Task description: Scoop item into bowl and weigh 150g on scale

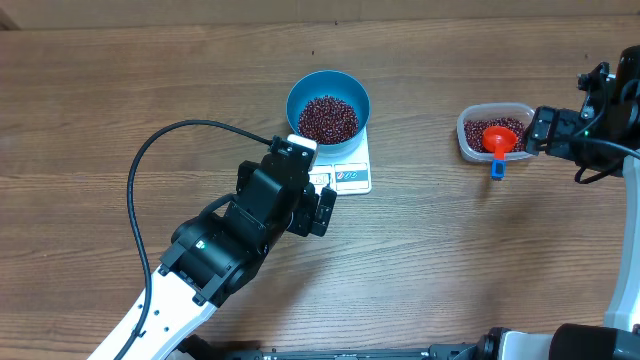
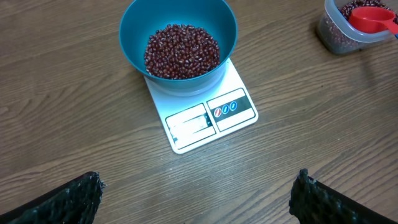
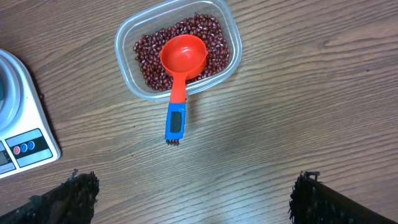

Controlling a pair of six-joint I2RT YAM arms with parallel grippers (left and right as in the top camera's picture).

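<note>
The blue bowl (image 1: 296, 92) stands on the white scale (image 1: 352, 178), and dark red beans (image 1: 328, 118) cover its bottom. In the left wrist view the bowl (image 2: 127, 37) and its beans (image 2: 181, 51) sit on the far part of the scale (image 2: 211, 118), whose display faces me. My left gripper (image 1: 316, 188) (image 2: 199, 190) hangs open just in front of the scale with nothing in it. My right gripper (image 1: 536, 130) (image 3: 196, 193) is open too, and it is empty beside the clear tub.
A clear plastic tub (image 1: 470, 140) (image 3: 124, 43) of beans (image 3: 149, 59) stands at the right. A red scoop (image 1: 497, 140) (image 3: 183, 56) lies in it, its blue handle (image 3: 175, 121) sticking out over the rim. A black cable (image 1: 150, 160) loops at the left.
</note>
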